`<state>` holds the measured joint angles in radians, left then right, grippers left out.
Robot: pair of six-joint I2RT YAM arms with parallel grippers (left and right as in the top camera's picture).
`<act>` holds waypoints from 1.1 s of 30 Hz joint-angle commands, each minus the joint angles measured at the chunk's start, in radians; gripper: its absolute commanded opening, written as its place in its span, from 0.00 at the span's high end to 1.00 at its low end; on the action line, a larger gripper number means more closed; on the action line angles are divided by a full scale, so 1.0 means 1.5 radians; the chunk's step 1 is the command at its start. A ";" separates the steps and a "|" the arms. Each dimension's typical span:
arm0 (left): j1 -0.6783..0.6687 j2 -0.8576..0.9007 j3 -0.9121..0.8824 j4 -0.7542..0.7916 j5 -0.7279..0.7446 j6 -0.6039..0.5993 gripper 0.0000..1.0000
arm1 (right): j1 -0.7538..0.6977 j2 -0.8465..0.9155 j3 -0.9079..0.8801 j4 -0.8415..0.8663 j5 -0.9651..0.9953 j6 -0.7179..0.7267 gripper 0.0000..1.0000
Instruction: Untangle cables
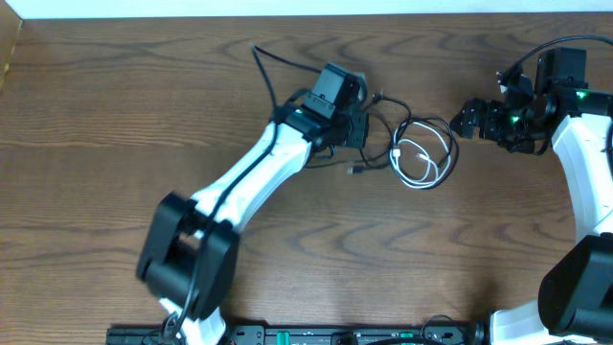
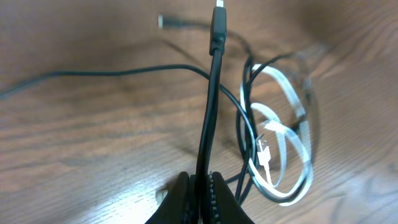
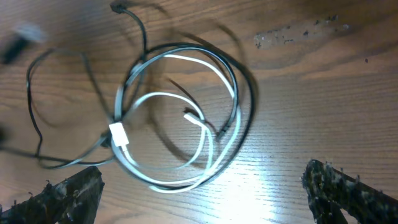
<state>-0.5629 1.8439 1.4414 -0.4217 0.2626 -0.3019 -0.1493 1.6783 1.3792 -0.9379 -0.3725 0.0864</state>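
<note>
The black cable (image 1: 442,129) and white cable (image 1: 414,159) lie looped together on the wooden table, right of centre. My left gripper (image 1: 361,123) is just left of the loops. In the left wrist view it (image 2: 200,182) is shut on a straight end of the black cable (image 2: 211,99), whose plug (image 2: 219,25) points away. The white loops (image 2: 292,140) lie to its right. My right gripper (image 1: 468,120) is open and empty just right of the loops. In the right wrist view its fingers (image 3: 202,175) straddle the near edge of the white (image 3: 205,134) and black (image 3: 245,106) coil.
A loose black plug (image 1: 354,171) lies on the table below my left gripper. A thin black wire (image 1: 263,67) trails up-left from the left arm. The table's back edge (image 1: 306,13) is near the top.
</note>
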 commanded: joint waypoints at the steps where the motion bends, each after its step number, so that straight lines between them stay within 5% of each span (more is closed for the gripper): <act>1: 0.000 -0.024 0.016 -0.026 -0.026 0.018 0.92 | 0.001 -0.002 0.004 0.000 0.000 -0.001 0.01; 15: 0.000 -0.022 0.012 -0.260 -0.066 -0.027 0.93 | 0.001 -0.002 0.004 0.001 0.000 -0.001 0.01; 27: 0.012 -0.023 0.011 -0.244 -0.066 -0.084 0.93 | 0.046 -0.001 -0.006 0.027 -0.018 0.022 0.01; 33: 0.054 -0.047 0.011 -0.213 -0.058 -0.129 0.92 | 0.130 0.007 -0.033 0.091 -0.017 0.109 0.35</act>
<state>-0.5198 1.8072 1.4551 -0.7525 0.1776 -0.4465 -0.0120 1.6783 1.3609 -0.8436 -0.3870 0.1482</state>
